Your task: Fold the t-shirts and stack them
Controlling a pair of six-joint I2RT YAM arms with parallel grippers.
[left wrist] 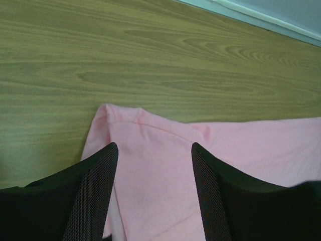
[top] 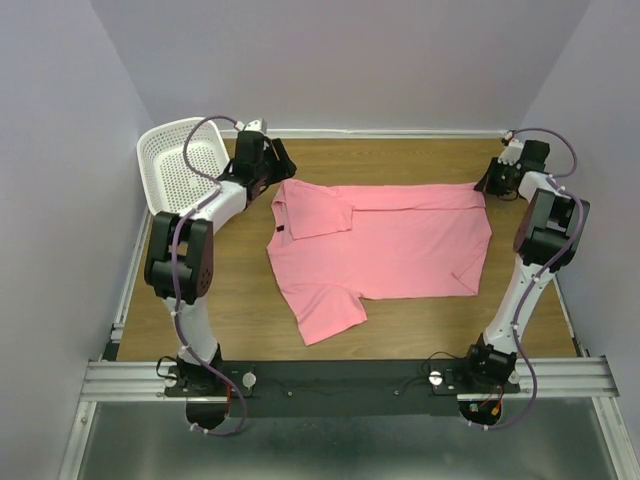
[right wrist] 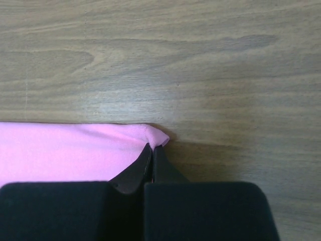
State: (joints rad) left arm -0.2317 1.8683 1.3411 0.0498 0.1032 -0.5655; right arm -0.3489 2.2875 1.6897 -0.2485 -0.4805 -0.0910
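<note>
Grasp before the next fold: right tool (right wrist: 152, 150) pinches the t-shirt (top: 385, 250) corner at two o'clock; left tool (left wrist: 153, 150) is still above the eleven o'clock corner, jaws apart, and needs closing

You see the right gripper (right wrist: 152, 148) pinched shut on the shirt's (right wrist: 65, 150) corner, tips together at the hem; the pink cloth lies flat on the table (right wrist: 210, 65).

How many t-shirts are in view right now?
1. The pink t-shirt lies partly folded across the middle of the table. None shows in the white basket at the far left corner, though part of its inside is hidden.
</note>
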